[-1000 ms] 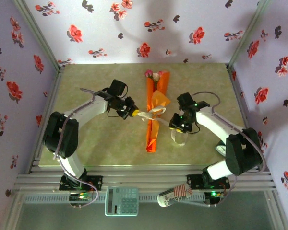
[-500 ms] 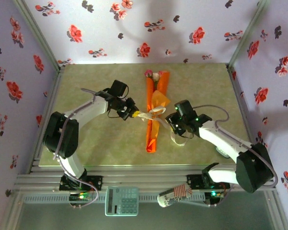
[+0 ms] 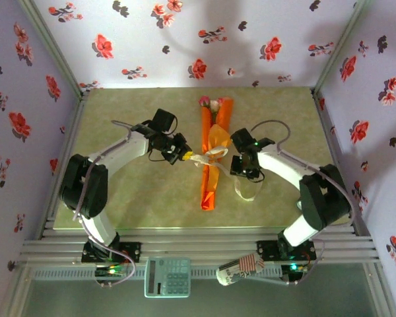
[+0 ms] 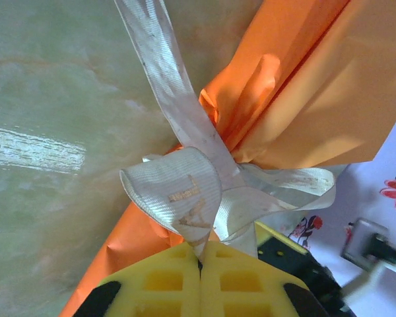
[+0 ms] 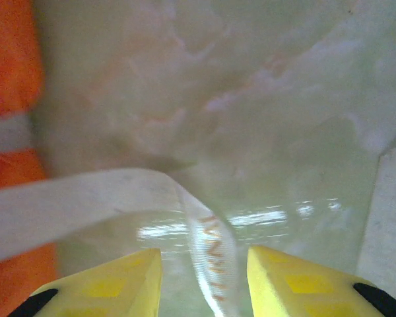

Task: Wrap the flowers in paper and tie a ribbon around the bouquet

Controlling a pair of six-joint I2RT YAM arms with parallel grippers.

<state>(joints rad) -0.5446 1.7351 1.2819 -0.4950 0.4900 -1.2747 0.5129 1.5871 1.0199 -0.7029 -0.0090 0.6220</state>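
Ribbon (image 4: pixel 185 191) sits pinched in my closed left gripper (image 4: pixel 199 264); right gripper (image 5: pixel 204 257), newly swung in beside the bouquet (image 3: pixel 210 188), straddles its free end half-open, ungripped; tightening comes next, I judge.

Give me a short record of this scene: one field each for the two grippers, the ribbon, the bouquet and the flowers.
left gripper: shut, pinching the ribbon close to the wrap
right gripper: open, a loose ribbon strand passing between its fingers
ribbon: crossed and looped around the bouquet's middle
bouquet: orange paper cone lying flat on the table
flowers: rose heads at the cone's far end
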